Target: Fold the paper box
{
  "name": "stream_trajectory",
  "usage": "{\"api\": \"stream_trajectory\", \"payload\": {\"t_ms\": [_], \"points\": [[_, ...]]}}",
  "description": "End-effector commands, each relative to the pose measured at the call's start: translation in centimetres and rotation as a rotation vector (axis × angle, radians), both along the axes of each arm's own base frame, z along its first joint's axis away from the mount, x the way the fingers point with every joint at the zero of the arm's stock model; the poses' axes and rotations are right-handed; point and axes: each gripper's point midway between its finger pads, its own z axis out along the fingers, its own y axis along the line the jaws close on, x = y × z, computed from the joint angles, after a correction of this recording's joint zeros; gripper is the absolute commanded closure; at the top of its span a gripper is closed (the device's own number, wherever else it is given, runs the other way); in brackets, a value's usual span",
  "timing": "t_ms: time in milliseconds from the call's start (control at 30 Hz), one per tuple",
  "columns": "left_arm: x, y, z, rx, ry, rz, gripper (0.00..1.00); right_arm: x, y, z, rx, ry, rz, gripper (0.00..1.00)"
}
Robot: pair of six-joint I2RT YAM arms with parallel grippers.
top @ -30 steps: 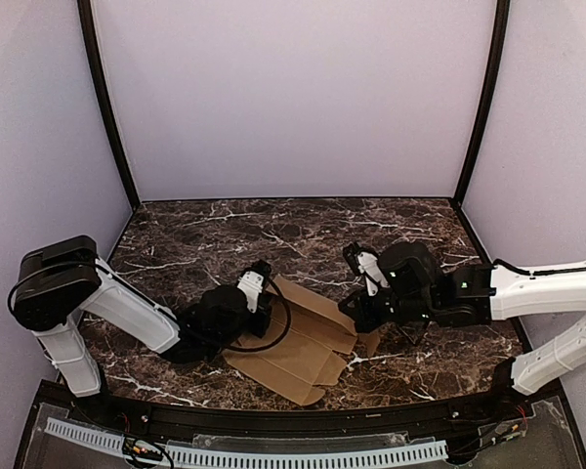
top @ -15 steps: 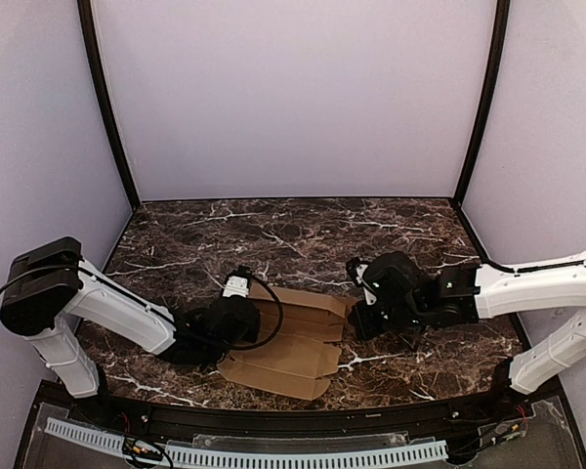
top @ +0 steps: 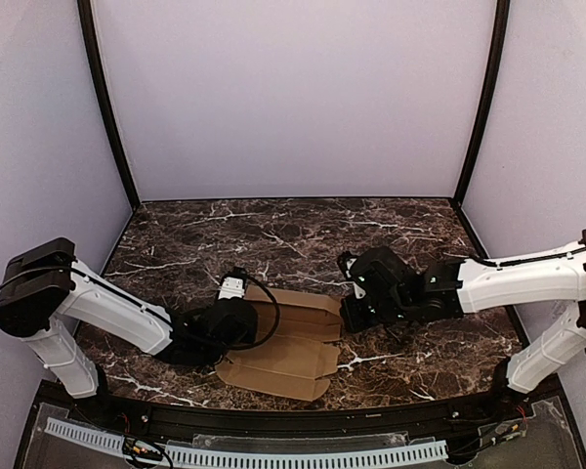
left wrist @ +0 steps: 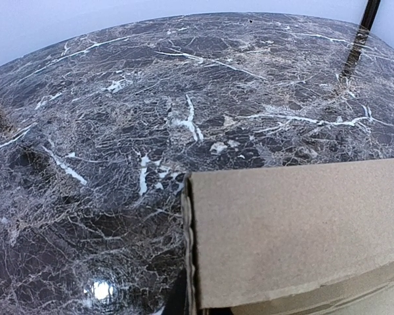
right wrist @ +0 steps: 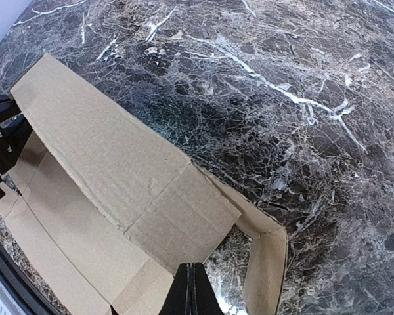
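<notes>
Left gripper (top: 252, 327) closed at the left end of the paper box (top: 295, 344) — right gripper (right wrist: 194, 269) pinched shut above its flap — both arms stretched low.

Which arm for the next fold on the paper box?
Right, likely: right gripper, shut, sits at the paper box by its raised end flap; left gripper sits low at the other end.

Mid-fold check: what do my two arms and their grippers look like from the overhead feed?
Both the left arm and right arm have smooth white link covers with bulky black joint housings. The left gripper and right gripper are black; a black cable loops beside the left wrist, which carries a small white module. No markings are legible.
</notes>
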Motion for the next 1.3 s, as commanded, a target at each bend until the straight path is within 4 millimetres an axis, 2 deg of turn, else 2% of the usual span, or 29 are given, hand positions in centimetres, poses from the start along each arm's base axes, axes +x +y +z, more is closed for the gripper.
{"api": "stream_trajectory", "payload": {"t_ms": [0, 400, 567, 767, 1000, 1133, 1267], "points": [[-0.4, -0.1, 1.0, -0.024, -0.001, 0.002, 1.00, 1.5, 1.0, 0.7, 0.033, -0.042, -0.028, 1.00], [-0.8, -1.1, 1.5, -0.046, -0.004, -0.026, 1.00, 2.2, 2.8, -1.1, 0.087, -0.030, -0.049, 1.00], [-1.1, -1.6, 1.8, -0.077, 0.018, -0.045, 1.00, 2.1, 3.5, -1.1, 0.150, -0.012, -0.056, 1.00], [-1.3, -2.0, 2.7, -0.118, 0.025, -0.056, 1.00, 2.0, 3.8, 0.3, 0.261, -0.017, -0.086, 1.00], [-1.4, -2.2, 3.1, -0.144, 0.031, -0.060, 0.99, 1.9, 3.8, 3.4, 0.377, -0.062, -0.085, 1.00], [-1.3, -2.0, 3.3, -0.141, 0.022, -0.050, 1.00, 1.8, 3.4, 3.6, 0.362, -0.068, -0.081, 1.00], [-1.0, -2.0, 4.4, -0.145, -0.005, -0.048, 1.00, 1.7, 2.3, 3.6, 0.316, -0.089, -0.081, 1.00]]}}
